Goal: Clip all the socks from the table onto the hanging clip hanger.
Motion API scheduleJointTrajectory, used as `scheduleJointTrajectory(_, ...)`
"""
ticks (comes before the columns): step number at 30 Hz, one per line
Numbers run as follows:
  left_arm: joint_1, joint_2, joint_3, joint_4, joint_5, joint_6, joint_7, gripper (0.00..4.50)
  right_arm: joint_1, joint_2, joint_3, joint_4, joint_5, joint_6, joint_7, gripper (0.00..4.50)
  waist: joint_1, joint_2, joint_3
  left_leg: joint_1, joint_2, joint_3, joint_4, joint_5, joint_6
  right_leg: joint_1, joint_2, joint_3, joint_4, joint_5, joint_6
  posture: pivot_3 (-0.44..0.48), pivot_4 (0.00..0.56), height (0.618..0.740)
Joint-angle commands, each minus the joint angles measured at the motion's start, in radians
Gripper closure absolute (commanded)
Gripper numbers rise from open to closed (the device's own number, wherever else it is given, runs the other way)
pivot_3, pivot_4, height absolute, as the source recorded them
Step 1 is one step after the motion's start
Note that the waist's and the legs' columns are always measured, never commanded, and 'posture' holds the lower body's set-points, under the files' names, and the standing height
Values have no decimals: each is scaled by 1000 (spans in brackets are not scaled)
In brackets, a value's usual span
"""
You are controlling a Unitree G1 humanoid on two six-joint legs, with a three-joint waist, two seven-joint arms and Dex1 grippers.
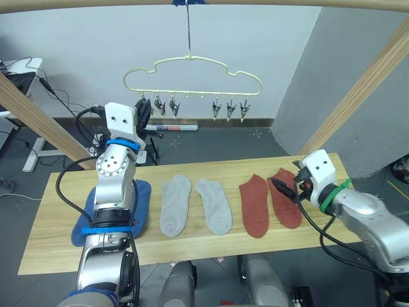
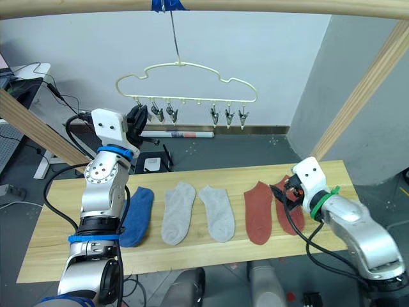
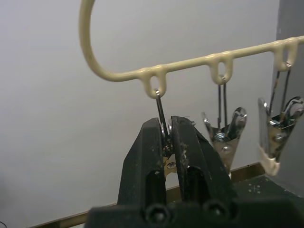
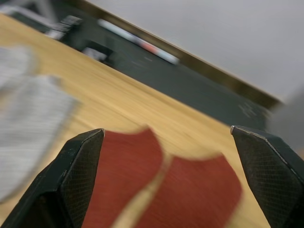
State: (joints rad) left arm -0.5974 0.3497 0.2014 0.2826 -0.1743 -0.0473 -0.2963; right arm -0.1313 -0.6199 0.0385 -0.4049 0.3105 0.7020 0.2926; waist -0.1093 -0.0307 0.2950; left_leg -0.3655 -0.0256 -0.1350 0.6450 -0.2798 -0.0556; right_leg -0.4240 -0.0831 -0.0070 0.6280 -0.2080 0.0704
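While my left claw [image 3: 167, 142] is clenched on the end clip [image 3: 164, 126] of the clip hanger [image 1: 192, 71], my right claw [image 4: 166, 175] hovers released just above the two rust red socks [image 1: 270, 201]. These lie on the desk [image 1: 38, 236] directly below that claw, long axes running away from me. Judgement: right arm is nearer; nothing is clipped yet.
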Motion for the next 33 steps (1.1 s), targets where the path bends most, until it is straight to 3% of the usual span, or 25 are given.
scheduleJointTrajectory(1,2,16,-6,-63,4,10,-7,4492,-3,56,44,96,-109,-98,-53,0,-1,2,3,0,0,0,0,0,0,0,0,0,0,0,0,-237,321,740)
scheduleJointTrajectory(5,-2,21,-8,-77,-3,33,-18,4492,-31,101,116,303,-232,-284,-47,0,-3,1,12,0,0,1,0,0,0,-1,0,1,0,0,0,-222,324,740)
scheduleJointTrajectory(11,-8,38,-1,-93,-13,66,-42,4492,-106,172,90,583,-280,-441,-51,0,-3,3,18,0,0,1,0,0,0,-1,0,1,0,0,-1,-207,331,740)
scheduleJointTrajectory(18,-8,61,0,-119,-26,113,-69,4492,-182,241,22,784,-232,-426,-13,0,-3,3,19,-1,0,1,0,0,0,-1,0,1,0,1,-2,-187,335,740)
scheduleJointTrajectory(21,-4,72,3,-136,-41,140,-92,4500,-175,257,12,793,-227,-386,9,601,-3,3,19,-1,0,0,0,0,0,-1,0,1,0,2,-3,-182,336,740)
scheduleJointTrajectory(30,-4,114,25,-178,-124,246,-166,4500,-157,292,1,752,-237,-368,13,3787,-2,3,19,0,0,0,0,0,0,0,0,1,1,1,-1,-178,329,740)
scheduleJointTrajectory(32,1,127,29,-194,-147,276,-185,4500,-148,294,-2,731,-238,-370,17,4400,-2,3,19,0,0,0,0,0,0,-1,0,1,1,1,-1,-176,326,740)
scheduleJointTrajectory(33,0,131,35,-200,-161,295,-189,4500,-143,292,-1,715,-238,-376,21,4459,-2,3,19,0,0,0,0,0,0,-1,0,1,1,1,-2,-176,326,740)
